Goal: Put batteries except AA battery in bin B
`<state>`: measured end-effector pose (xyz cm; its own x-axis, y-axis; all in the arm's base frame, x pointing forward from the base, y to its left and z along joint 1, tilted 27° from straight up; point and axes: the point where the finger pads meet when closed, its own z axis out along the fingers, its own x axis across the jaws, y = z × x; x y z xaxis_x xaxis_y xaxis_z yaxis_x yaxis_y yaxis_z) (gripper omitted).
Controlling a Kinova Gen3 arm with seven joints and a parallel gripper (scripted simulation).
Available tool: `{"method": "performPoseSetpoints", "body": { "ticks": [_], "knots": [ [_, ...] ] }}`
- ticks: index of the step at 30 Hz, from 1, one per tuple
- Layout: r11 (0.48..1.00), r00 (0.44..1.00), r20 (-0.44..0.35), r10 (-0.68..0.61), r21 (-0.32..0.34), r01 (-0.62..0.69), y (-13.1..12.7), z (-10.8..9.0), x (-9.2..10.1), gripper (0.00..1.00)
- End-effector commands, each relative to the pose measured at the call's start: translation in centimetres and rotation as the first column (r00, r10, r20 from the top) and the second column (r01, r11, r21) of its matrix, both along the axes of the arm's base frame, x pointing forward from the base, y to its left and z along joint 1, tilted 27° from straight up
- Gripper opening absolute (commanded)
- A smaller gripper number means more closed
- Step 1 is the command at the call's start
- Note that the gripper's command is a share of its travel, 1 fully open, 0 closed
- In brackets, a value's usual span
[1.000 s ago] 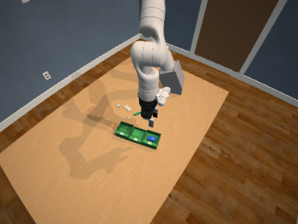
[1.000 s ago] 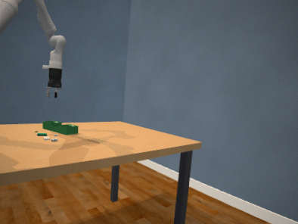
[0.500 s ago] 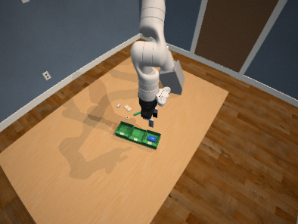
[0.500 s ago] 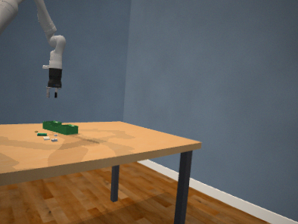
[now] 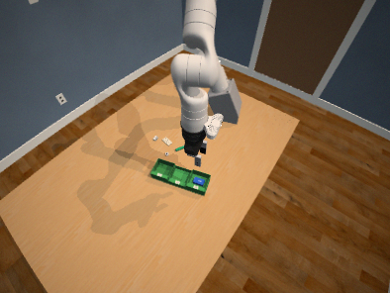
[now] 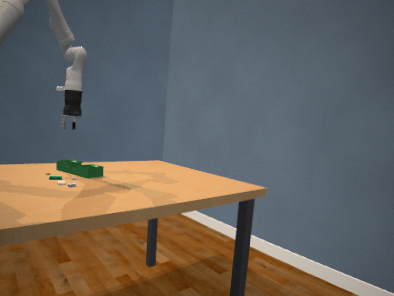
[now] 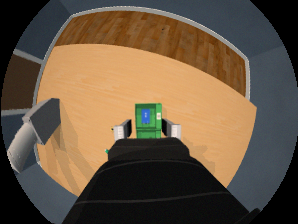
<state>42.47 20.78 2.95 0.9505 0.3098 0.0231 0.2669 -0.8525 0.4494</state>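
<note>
Open gripper (image 5: 198, 159) above green bins (image 5: 180, 176), blue item (image 5: 199, 181), possibly battery

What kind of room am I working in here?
Looks like a plain indoor room, sparsely furnished: a wooden table on a hardwood floor, blue walls with white baseboards, and a wall outlet.

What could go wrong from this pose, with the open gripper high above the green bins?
1. The small items lie close together beside the green bins; coming down from this height, the open, empty gripper may nudge a neighbour or pick the wrong piece.
2. Which piece is the AA battery is too small to tell, so it might get binned by mistake.
3. The bin labels are unreadable here; a drop could land in the wrong compartment.
</note>
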Motion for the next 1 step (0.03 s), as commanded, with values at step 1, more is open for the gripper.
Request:
{"method": "performPoseSetpoints", "body": {
  "ticks": [1],
  "knots": [
    [1.0,1.0,0.001,0.001,0.001,-0.001,0.08,0.06,0.02,1.0]
  ]
}}
